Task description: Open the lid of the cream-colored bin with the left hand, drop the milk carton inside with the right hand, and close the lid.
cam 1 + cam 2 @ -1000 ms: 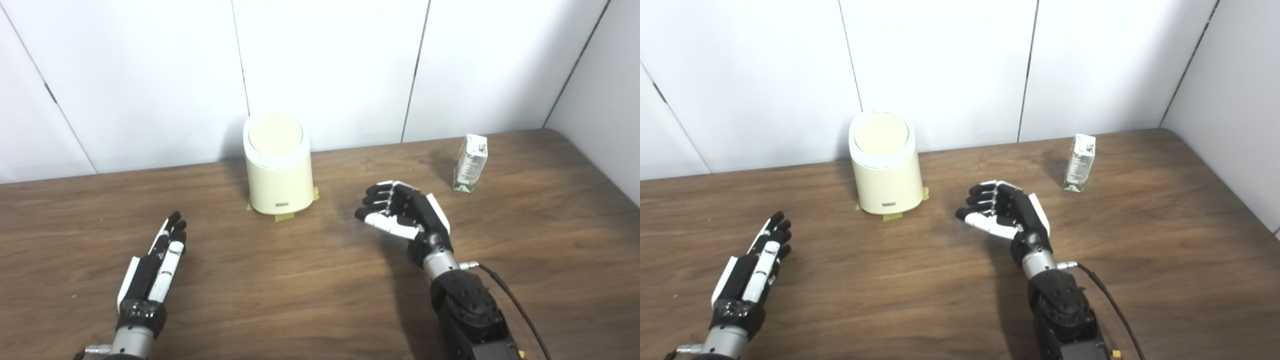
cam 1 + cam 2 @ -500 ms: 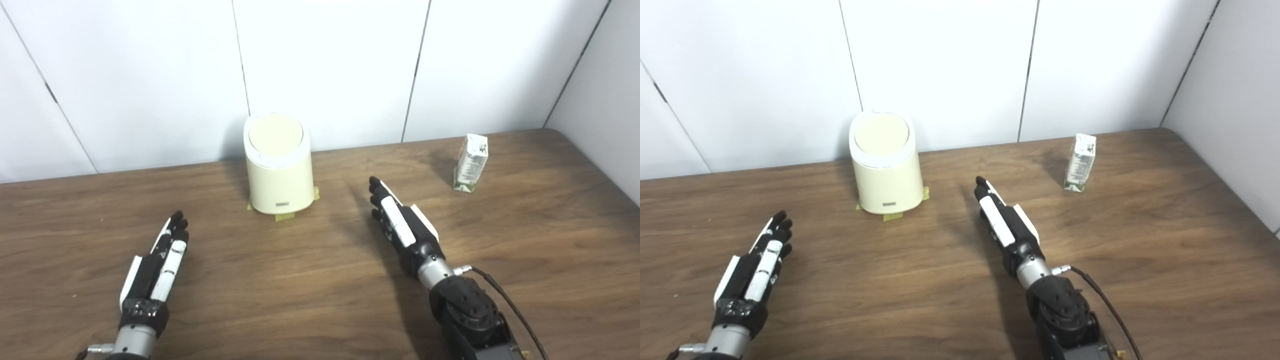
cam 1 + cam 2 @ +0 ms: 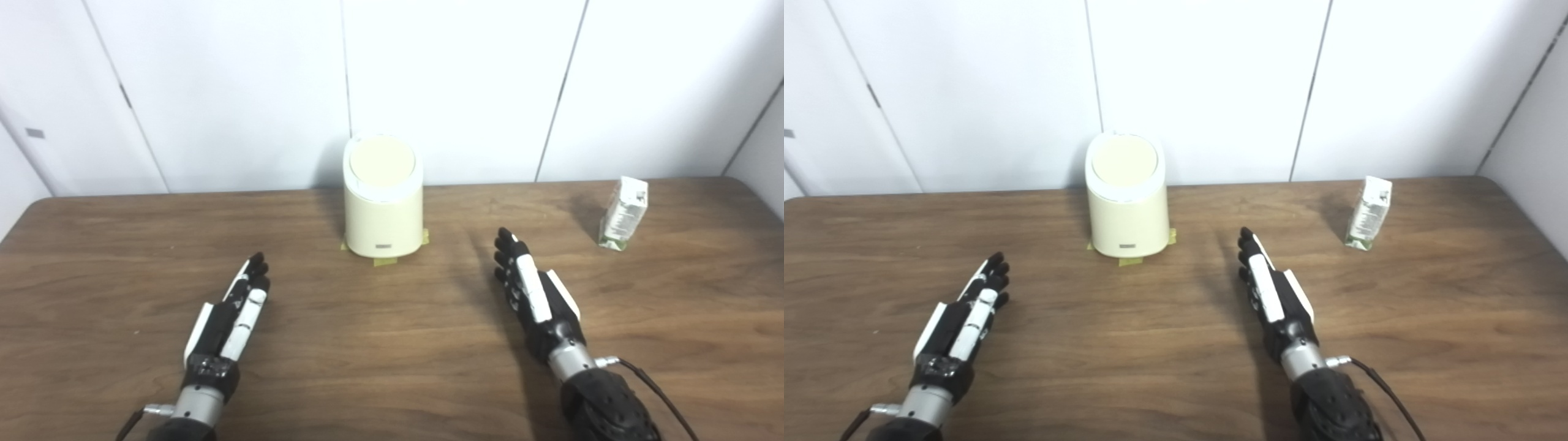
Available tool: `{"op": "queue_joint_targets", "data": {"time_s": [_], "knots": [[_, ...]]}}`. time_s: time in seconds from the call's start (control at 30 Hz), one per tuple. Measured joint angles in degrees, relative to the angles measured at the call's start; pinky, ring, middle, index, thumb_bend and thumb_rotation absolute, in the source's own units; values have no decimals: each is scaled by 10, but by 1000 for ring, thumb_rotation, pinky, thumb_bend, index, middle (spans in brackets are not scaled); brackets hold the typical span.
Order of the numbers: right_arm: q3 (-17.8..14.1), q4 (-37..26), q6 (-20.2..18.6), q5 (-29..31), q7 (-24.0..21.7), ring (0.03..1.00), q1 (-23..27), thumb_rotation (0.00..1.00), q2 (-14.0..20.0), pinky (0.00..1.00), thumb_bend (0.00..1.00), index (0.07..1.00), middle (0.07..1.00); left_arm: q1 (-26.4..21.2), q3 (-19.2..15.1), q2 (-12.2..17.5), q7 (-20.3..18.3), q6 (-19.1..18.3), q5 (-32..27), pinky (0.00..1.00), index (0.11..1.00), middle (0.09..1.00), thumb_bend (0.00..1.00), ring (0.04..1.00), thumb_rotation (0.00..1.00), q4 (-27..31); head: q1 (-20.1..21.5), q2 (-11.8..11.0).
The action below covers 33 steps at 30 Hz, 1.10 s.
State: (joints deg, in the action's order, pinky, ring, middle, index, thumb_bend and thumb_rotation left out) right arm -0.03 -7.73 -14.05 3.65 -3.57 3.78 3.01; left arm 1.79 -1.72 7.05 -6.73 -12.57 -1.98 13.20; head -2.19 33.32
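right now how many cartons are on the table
1. The carton stands upright at the far right of the table, right of the bin. No others show.

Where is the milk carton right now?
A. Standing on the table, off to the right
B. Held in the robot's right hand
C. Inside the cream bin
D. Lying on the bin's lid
A: the milk carton stands upright on the table, apart from the open right hand.
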Motion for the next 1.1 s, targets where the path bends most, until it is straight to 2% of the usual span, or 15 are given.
{"op": "queue_joint_targets", "data": {"time_s": [0.03,0.17,0.3,0.43,0.53,0.7,0.8,0.9,0.97,1.1], "knots": [[-1,0,6,0,0,1000,-4,1000,0,1000,582,1000,1000,2,0,0,0,1,0,970,990,983,547,986,795,1,0,0],[-4,0,30,-8,5,1000,-18,1000,0,1000,555,1000,1000,7,4,-1,0,7,3,972,992,981,525,985,799,2,-15,-29],[-2,-11,34,-21,11,1000,-30,1000,0,1000,498,1000,1000,12,8,-1,2,16,6,977,987,976,547,989,780,2,-14,-39],[-4,-10,54,-23,12,1000,-39,1000,0,986,503,1000,1000,12,9,-4,5,17,5,987,987,977,522,992,765,2,-6,-51],[-10,-9,59,-19,12,1000,-42,1000,0,978,522,1000,1000,12,11,-5,7,17,5,993,990,981,511,995,773,2,-6,-51],[-16,-2,70,-13,12,1000,-44,998,0,969,521,1000,1000,10,15,-5,8,14,6,1000,1000,991,515,1000,779,2,1,-63],[-16,3,77,-13,12,1000,-44,1000,1,963,528,1000,1000,-2,16,-5,13,-2,9,932,1000,978,534,974,716,2,2,-67],[-16,4,79,-13,12,997,-44,980,1,951,531,1000,1000,-21,16,-6,17,-26,17,937,977,963,587,963,606,9,3,-70],[-16,4,79,-14,12,996,-44,968,1,950,517,1000,1000,-39,16,-9,22,-41,23,905,962,941,626,941,560,15,6,-74],[-16,7,85,-15,12,997,-44,959,1,949,498,1000,1000,-79,26,-9,32,-77,66,979,928,921,738,946,499,31,10,-77]]}}
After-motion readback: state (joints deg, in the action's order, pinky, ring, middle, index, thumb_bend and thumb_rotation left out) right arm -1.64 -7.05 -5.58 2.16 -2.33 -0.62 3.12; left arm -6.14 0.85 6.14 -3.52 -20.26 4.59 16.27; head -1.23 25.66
